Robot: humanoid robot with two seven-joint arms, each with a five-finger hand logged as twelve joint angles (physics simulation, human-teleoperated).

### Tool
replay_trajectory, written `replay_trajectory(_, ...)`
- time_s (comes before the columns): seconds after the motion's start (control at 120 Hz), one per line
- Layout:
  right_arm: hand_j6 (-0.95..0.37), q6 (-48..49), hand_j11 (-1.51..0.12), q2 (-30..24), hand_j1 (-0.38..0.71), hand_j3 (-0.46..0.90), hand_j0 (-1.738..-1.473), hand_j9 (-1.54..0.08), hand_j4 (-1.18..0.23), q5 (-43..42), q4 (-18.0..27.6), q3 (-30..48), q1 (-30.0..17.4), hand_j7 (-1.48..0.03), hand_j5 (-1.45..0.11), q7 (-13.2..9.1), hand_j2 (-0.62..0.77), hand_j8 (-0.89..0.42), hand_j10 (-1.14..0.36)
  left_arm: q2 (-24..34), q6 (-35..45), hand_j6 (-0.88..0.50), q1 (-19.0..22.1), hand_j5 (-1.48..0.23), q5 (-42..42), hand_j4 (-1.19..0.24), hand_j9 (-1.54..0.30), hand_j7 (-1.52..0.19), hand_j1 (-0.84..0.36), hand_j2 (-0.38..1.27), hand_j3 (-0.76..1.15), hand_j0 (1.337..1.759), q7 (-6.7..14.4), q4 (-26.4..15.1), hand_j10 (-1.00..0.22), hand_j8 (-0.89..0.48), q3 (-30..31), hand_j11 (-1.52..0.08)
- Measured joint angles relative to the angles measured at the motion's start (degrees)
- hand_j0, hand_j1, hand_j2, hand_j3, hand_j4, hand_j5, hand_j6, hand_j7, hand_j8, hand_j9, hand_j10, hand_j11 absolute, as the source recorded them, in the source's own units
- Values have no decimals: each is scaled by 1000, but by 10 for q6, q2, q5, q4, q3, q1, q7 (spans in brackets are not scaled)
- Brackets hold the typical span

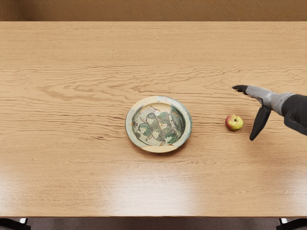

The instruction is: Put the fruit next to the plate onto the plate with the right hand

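A small red and yellow apple [234, 122] lies on the wooden table, to the right of the plate and apart from it. The round plate [132, 120] has a cream and teal rim and a painted green pattern, and nothing lies on it. My right hand [250, 113] comes in from the right edge, just right of the apple and not touching it. Its fingers are spread: the other fingers point left above the apple and the thumb hangs down beside it. The hand is open and holds nothing.
The wooden table [76, 163] fills the view, with its front edge near the bottom and its back edge at the top. Dark stand feet [13, 224] show below the front corners.
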Motion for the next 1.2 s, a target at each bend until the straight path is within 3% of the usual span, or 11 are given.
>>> replay_trajectory(0.142,-47,-52,-51,19,-305,0,-1658,-51,-45,-6,-2,-10,0,-50,-51,-21,-5,-46,-44,0,0,-230,0,-299,0,-230,-299,-299,73,46,0,1658,0,0,-230,-230,0,-299)
replay_trajectory(0.383,-53,-124,-60,42,-297,0,-1658,-60,-51,-8,-4,-27,-21,-59,-60,-28,-6,-52,-50,0,0,-230,0,-299,0,-230,-299,-299,73,46,0,1658,0,0,-230,-230,0,-299)
replay_trajectory(0.675,-183,-203,-229,62,-141,0,-1658,-229,-180,-50,-4,-32,-49,-228,-229,-29,-32,-181,-180,0,0,-230,0,-299,0,-230,-299,-299,73,46,0,1658,0,0,-230,-230,0,-299)
replay_trajectory(1.2,-341,-226,-435,89,50,0,-1658,-436,-339,-133,-3,-44,-89,-435,-436,-29,-63,-339,-338,0,0,-230,0,-299,0,-230,-299,-299,73,46,0,1658,0,0,-230,-230,0,-299)
